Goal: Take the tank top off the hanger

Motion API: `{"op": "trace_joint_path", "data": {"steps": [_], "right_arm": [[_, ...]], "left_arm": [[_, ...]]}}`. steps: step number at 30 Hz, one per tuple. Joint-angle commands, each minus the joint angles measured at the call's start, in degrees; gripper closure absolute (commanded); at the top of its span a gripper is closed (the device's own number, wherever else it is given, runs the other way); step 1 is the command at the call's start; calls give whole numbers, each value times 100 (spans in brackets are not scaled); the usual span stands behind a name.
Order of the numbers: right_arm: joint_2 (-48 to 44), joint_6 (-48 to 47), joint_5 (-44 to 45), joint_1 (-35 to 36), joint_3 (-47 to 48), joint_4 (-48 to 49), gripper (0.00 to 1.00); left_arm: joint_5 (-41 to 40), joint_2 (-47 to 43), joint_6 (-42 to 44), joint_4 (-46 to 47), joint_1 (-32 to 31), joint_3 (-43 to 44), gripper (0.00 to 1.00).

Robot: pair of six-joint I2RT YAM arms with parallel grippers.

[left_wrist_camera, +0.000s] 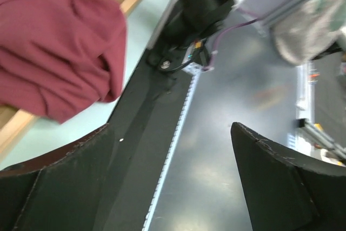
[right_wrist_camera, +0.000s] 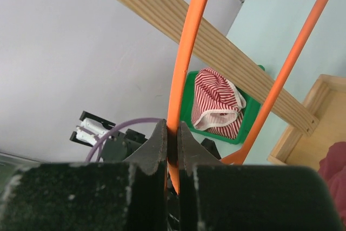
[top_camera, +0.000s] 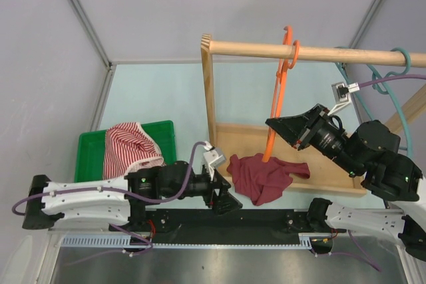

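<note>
Lying in a crumpled heap on the rack's wooden base, the tank top spills a fold over the front edge toward the arms. Its long axis runs roughly left to right along that edge. Neck and hem cannot be told apart, so which way it points is unclear.

The hanger hangs from the rod, its long axis near vertical and its lower end right at the cloth's upper edge (touching or just above, I cannot tell). A strap may be caught there. If so, any swing of the hanger would drag the top along.

The right claw is pinched narrow on the hanger's thin orange bar. A sideways pull could slip the hook off the rod, or let the bar slide through the pads.

The left claw is spread wide with nothing in it, just beside the overhanging fold. Nudged from there, the top could slide off the base.
</note>
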Motion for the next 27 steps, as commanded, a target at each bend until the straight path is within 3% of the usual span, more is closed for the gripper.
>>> {"op": "trace_joint_path", "data": {"steps": [1, 5, 8, 13, 17, 23, 27], "right_arm": [[37, 89, 271, -13, 194, 39, 100], [-68, 142, 253, -12, 106, -14, 88], [-183, 159, 288, -13, 53, -128, 73], [-419, 151, 236, -4, 0, -418, 60], [-552, 159, 104, -13, 0, -647, 44], [-675, 80, -212, -12, 26, -910, 19], [-780, 36, -300, -4, 18, -1051, 10]], "left_arm": [[-1057, 578, 19, -373, -310, 509, 6], [-1567, 1036, -105, -549, -399, 720, 5], [-1647, 1431, -96, -672, -399, 887, 5], [-1788, 1968, -149, -725, -399, 1151, 4], [-2121, 2408, -105, -813, -399, 1423, 1], [-2798, 3356, 53, -1120, -381, 2186, 1], [-2825, 4103, 220, -1305, -320, 2767, 1]]}}
